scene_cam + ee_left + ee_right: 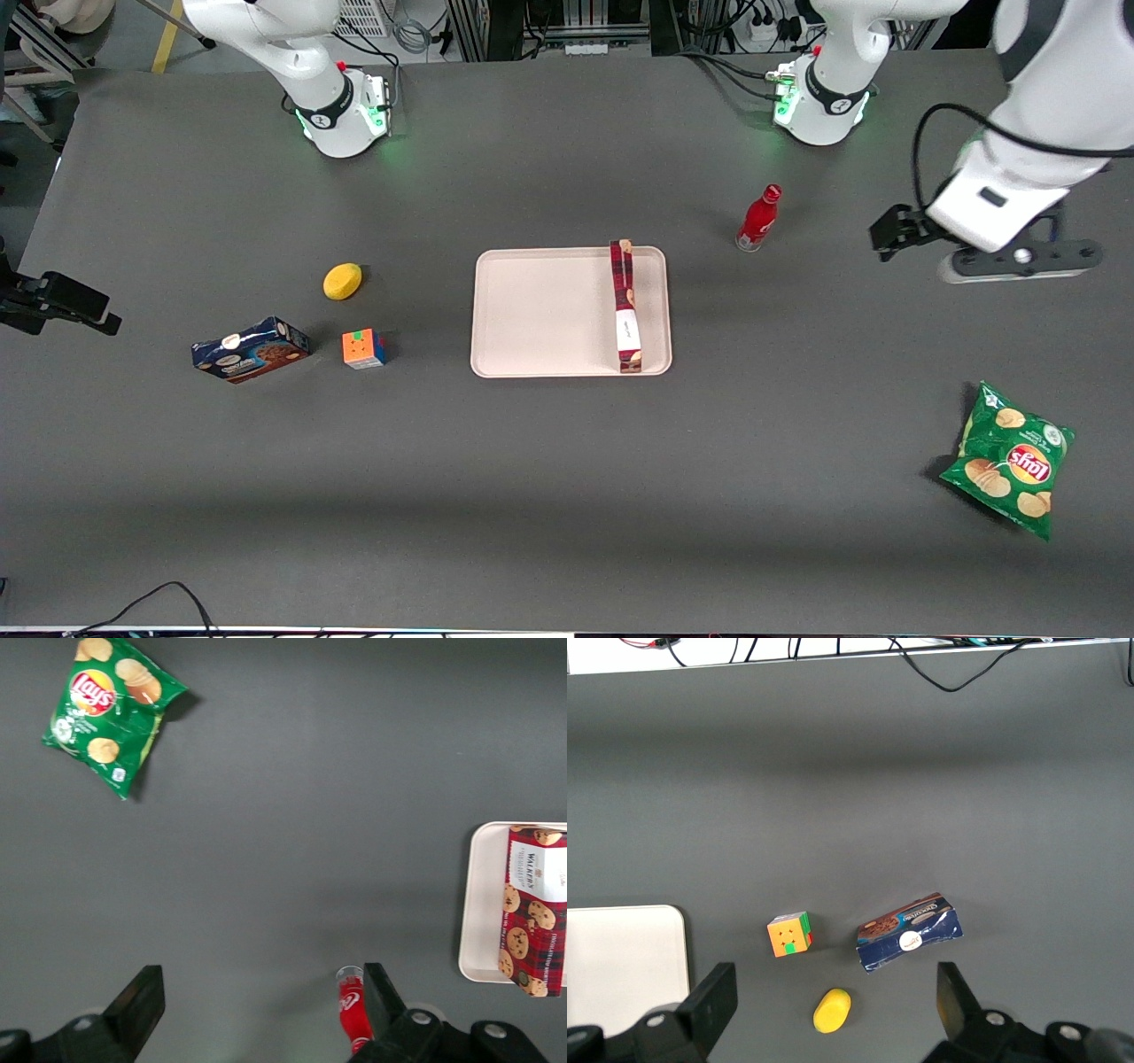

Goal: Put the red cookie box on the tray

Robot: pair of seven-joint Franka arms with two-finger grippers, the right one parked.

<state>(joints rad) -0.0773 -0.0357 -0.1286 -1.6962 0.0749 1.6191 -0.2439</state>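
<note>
Your gripper (257,1014) hangs high over bare table at the working arm's end, well apart from the tray, and in the wrist view its two fingers (137,1005) stand wide apart with nothing between them, so it carries no load. Just beneath it you see the red bottle (759,218) standing upright on the table, close to one finger in the wrist view but not held; the bottle sits between the gripper and the tray, which is worth minding if you swing the arm low across that stretch. Nearer the front camera, and still at the working arm's end, the green chip bag (1008,459) lies flat, well clear of everything. The red cookie box (625,306) is on the tray (540,310): it stands on its long thin edge, running nearly the full depth of the tray along the side nearest the working arm, and its ends look to sit inside the low rim. That edge-on pose is probably how the fingers pinched it across its thin width, so it was let down as it was gripped. Judged from this, the placing looks done, and the arm's height suggests a retreat. Toward the parked arm's end lie a yellow lemon (342,282), a colour cube (364,348) and a blue cookie box (250,349), none of them involved.
</note>
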